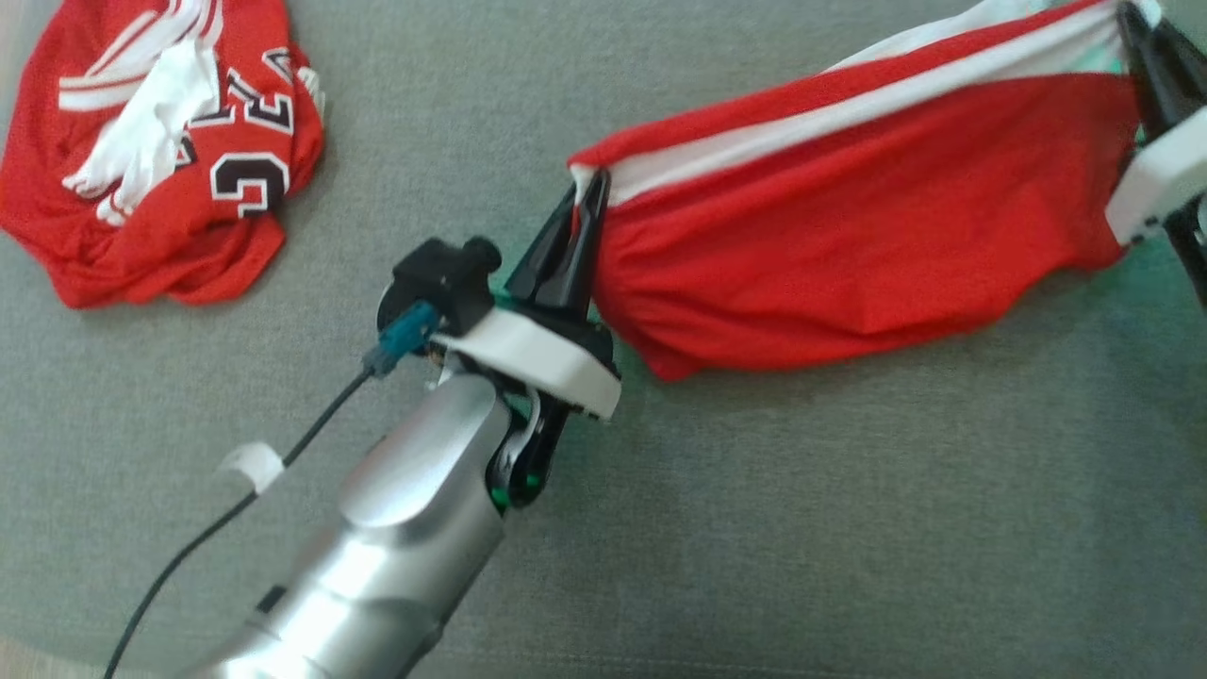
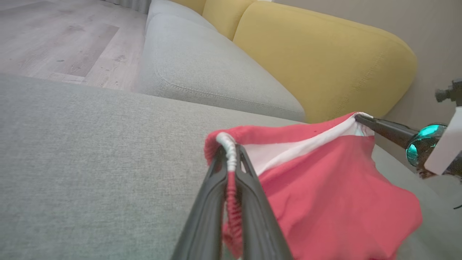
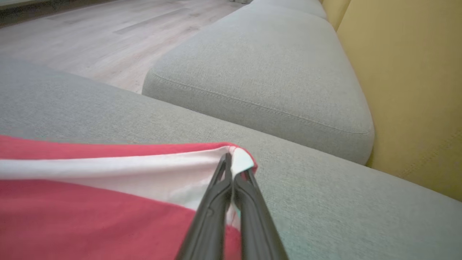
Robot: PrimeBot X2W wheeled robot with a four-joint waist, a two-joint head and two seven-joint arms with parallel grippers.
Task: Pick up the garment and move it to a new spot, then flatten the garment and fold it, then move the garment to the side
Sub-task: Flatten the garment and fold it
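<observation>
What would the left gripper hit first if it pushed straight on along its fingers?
Shut on the red white-striped garment, the left gripper points at the neighbouring grey fabric seat cushion; probably that first, though depth is unclear.

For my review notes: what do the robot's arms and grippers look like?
Left gripper: two long, dark, tapering fingers on a white wrist plate, with a black camera block and blue connector. A thin black cable with a white tag runs beside the glossy silver forearm; green light glows beneath the wrist. Right gripper: same dark fingers, white housing.
</observation>
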